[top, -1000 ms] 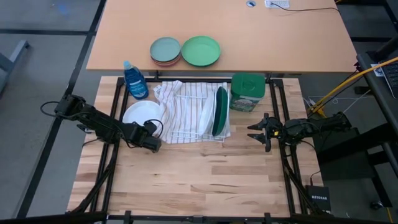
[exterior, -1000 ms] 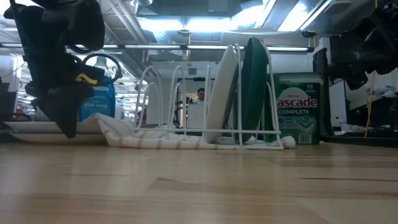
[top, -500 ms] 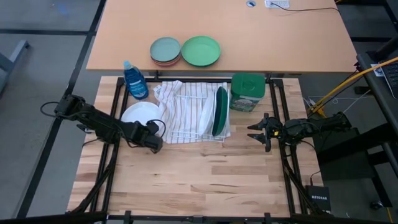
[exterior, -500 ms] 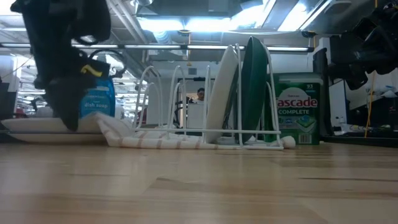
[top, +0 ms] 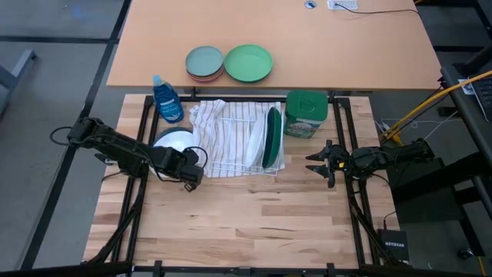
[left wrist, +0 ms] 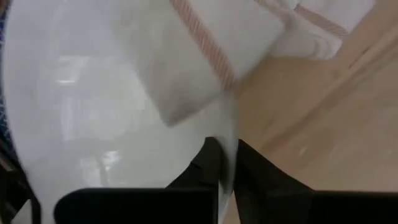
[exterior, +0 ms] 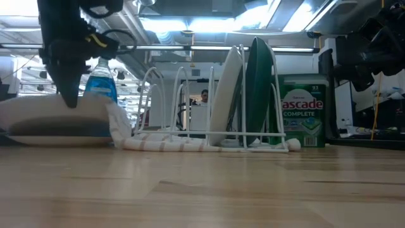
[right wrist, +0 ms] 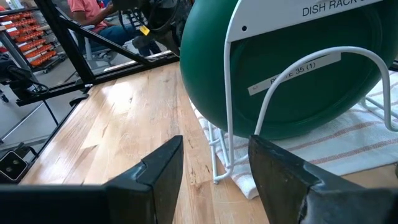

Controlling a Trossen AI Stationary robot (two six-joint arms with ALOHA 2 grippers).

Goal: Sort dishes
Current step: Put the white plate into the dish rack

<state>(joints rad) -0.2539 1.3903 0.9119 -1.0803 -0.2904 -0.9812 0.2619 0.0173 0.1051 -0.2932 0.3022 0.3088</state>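
**A:** Your left gripper (left wrist: 225,167) is pinched on the near rim of the white plate (top: 175,141), fingers (left wrist: 205,163) one each side of the edge. The low view shows that plate (exterior: 54,111) tipped up off the stack. It sits left of the rack (top: 240,138), with the towel (top: 217,123) lapping its edge.

**B:** Risks?

**A:** As I judge it, the grip is thin, only rim between the pads. Swing it fast and the plate could pivot or slip out. The towel corner (left wrist: 186,68) lies on the plate's face; lift carelessly and it may drag, tugging the rack. The soap bottle (top: 167,98) stands just behind, so a wide arc could knock it.

**B:** Right side?

**A:** Your right gripper (top: 317,163) waits just right of the rack, fingers (right wrist: 155,168) spread, nothing held.

**B:** Count?

**A:** Racked upright: one white plate (exterior: 226,95) and one green plate (exterior: 258,88), side by side. One white plate in your grip. Something dark lies beneath it; a blue plate, perhaps, I can't confirm. One detergent tub (top: 306,113) beside the rack. On the far table (top: 346,46): one light-green plate (top: 248,62), one grey-teal plate (top: 204,61) stacked on reddish-pink dishware.
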